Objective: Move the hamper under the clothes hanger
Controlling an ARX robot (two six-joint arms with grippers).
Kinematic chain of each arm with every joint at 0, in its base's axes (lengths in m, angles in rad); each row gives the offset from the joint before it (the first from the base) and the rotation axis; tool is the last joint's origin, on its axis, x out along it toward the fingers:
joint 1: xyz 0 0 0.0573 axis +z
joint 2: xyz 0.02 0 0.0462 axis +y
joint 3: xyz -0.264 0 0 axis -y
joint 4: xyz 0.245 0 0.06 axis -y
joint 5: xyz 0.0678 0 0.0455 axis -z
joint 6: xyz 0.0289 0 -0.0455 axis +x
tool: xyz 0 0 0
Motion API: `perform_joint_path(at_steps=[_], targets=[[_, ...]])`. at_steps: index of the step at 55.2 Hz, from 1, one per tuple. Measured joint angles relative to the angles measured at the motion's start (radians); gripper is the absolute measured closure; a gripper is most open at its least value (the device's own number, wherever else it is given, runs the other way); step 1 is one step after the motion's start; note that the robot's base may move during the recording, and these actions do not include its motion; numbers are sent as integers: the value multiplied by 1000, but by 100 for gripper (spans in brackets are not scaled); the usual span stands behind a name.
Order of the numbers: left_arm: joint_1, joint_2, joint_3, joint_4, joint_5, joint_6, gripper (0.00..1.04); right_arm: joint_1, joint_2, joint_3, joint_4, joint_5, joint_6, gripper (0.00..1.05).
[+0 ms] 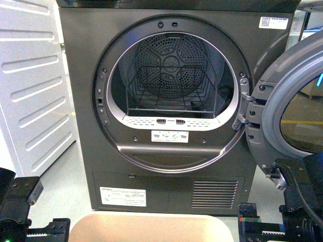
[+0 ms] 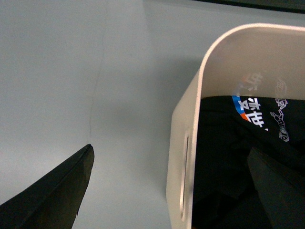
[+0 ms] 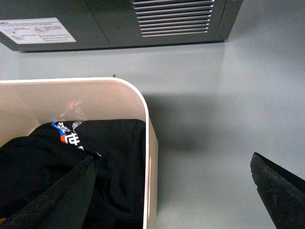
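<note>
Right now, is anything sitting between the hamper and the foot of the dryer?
No. The right wrist view shows only bare grey floor between the hamper and the dryer.

Both arms sit low in the bottom corners of the front view: left arm tucked in the left corner, right arm in the right one with a black cable looping over it. The left gripper has its jaws spread wide, a dark finger poking in at each side of its wrist view. Right gripper is the same deal, jaws wide apart and fingers pointing downward.
</note>
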Motion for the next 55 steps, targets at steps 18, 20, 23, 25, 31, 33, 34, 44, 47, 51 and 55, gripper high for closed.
perform_joint_path(at_steps=[18, 20, 23, 25, 31, 33, 34, 44, 47, 51, 55], targets=[[-43, 86, 62, -67, 27, -8, 7, 3, 105, 64, -37, -39, -47, 8], [-48, 96, 62, -73, 27, -8, 7, 5, 114, 68, -41, -50, -56, 8], [-53, 108, 62, -78, 27, -8, 7, 10, 130, 72, -45, -58, -73, 8], [-56, 114, 62, -79, 27, -8, 7, 13, 140, 76, -45, -59, -82, 8], [-64, 127, 71, -80, 27, -9, 7, 25, 179, 97, -48, -55, -112, 8], [-67, 130, 78, -81, 27, -8, 7, 27, 193, 108, -52, -51, -119, 8], [-68, 130, 80, -82, 26, -8, 7, 27, 199, 112, -54, -49, -121, 8], [-86, 133, 103, -94, 29, -9, 7, 27, 256, 167, -77, -21, -135, 8], [-89, 134, 107, -95, 31, -8, 7, 27, 272, 183, -84, -15, -135, 8], [-92, 134, 109, -95, 33, -8, 7, 27, 289, 201, -90, -9, -135, 8], [-94, 135, 110, -95, 34, -8, 7, 29, 307, 221, -94, -1, -135, 8]])
